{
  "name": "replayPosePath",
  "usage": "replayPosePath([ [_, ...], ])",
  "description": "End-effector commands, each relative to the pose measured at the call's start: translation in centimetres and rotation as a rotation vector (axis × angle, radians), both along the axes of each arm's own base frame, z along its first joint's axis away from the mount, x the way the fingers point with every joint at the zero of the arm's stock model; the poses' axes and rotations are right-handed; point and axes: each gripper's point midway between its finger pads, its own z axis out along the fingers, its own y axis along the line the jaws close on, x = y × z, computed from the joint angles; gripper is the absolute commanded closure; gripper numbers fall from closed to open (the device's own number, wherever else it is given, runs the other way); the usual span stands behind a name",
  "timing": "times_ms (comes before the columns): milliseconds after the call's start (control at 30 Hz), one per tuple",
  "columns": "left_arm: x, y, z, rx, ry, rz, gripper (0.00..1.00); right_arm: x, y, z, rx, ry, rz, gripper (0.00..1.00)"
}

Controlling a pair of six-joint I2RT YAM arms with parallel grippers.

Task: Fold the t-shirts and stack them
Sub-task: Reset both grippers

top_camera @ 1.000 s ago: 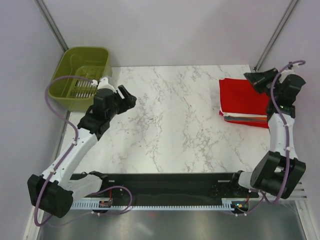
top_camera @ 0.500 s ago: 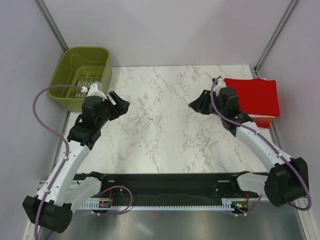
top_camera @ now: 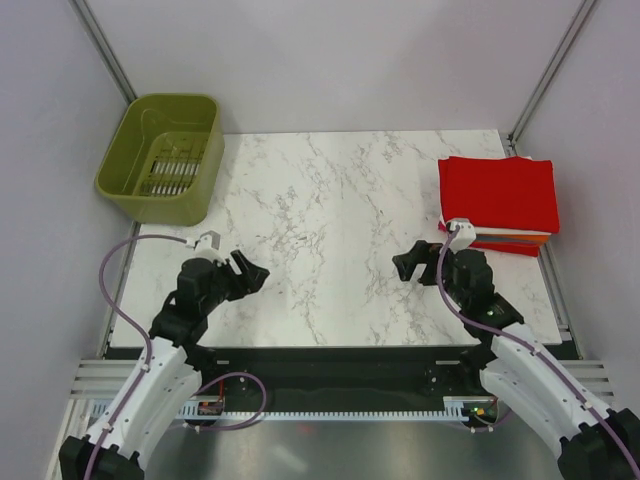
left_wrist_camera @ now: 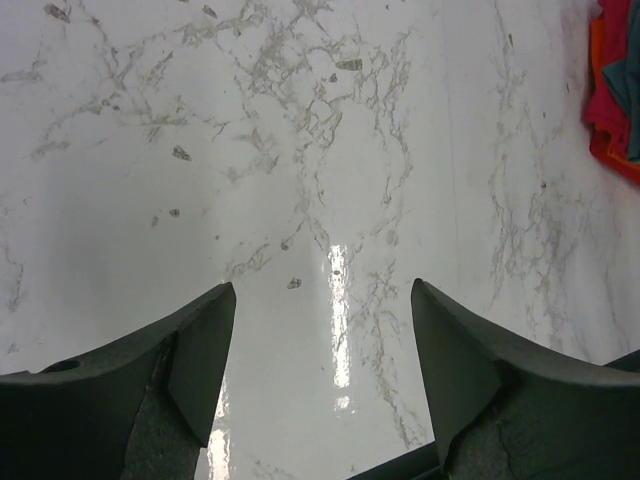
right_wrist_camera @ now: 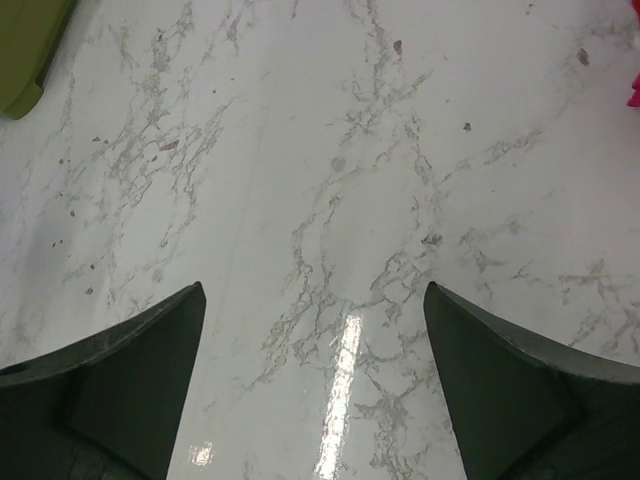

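A stack of folded t-shirts (top_camera: pixel 498 195) lies at the table's far right, a bright red one on top and orange and pale edges showing beneath. A sliver of that stack (left_wrist_camera: pixel 615 95) shows at the left wrist view's right edge. My left gripper (top_camera: pixel 247 271) hovers over the near-left marble, open, nothing between its fingers (left_wrist_camera: pixel 205 340). My right gripper (top_camera: pixel 404 264) is open over the near-right marble, left of the stack and apart from it, holding nothing. Its fingers (right_wrist_camera: pixel 160 350) frame only bare marble.
An olive-green plastic basket (top_camera: pixel 163 155) stands at the far left corner, partly off the marble table (top_camera: pixel 340 220); its corner (right_wrist_camera: pixel 25 50) shows in the right wrist view. Grey walls and metal posts ring the table.
The right gripper left the stack, swung back toward the near edge and opened wide. The left arm drew back from beside the basket to the near left. The red shirt stays on the stack.
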Motion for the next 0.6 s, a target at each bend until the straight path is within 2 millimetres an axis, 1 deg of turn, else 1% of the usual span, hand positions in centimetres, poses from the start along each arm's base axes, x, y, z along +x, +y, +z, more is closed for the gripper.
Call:
replayPosePath([
  [0, 0.2, -0.6, 0.8, 0.006, -0.143, -0.071, 0.23, 0.5, -1.4, 0.0, 0.008, -0.050, -0.096, 0.02],
  [33, 0.1, -0.5, 0.3, 0.017, -0.156, -0.075, 0.23, 0.4, -1.6, -0.3, 0.001, -0.040, -0.105, 0.02],
  [67, -0.3, -1.2, -0.5, -0.010, -0.177, -0.110, 0.25, 0.4, -1.7, -0.4, -0.001, -0.039, -0.108, 0.02],
  [133, -0.8, -1.8, 0.5, -0.036, -0.247, -0.151, 0.25, 0.4, -2.2, -1.2, -0.011, -0.037, -0.132, 0.02],
  [200, -1.0, -1.6, 0.5, -0.041, -0.262, -0.146, 0.24, 0.3, -1.9, -1.5, -0.008, -0.026, -0.117, 0.02],
  [233, -1.0, -1.6, 0.9, -0.051, -0.282, -0.140, 0.23, 0.1, -1.9, -2.1, -0.008, -0.016, -0.114, 0.02],
  [333, -0.9, -1.4, 0.4, -0.049, -0.274, -0.127, 0.22, -0.2, -1.9, -3.0, -0.010, 0.010, -0.114, 0.03],
  [567, -1.1, -1.8, -0.3, -0.059, -0.223, -0.142, 0.23, -0.4, -2.1, -2.7, 0.018, -0.014, -0.131, 0.03],
])
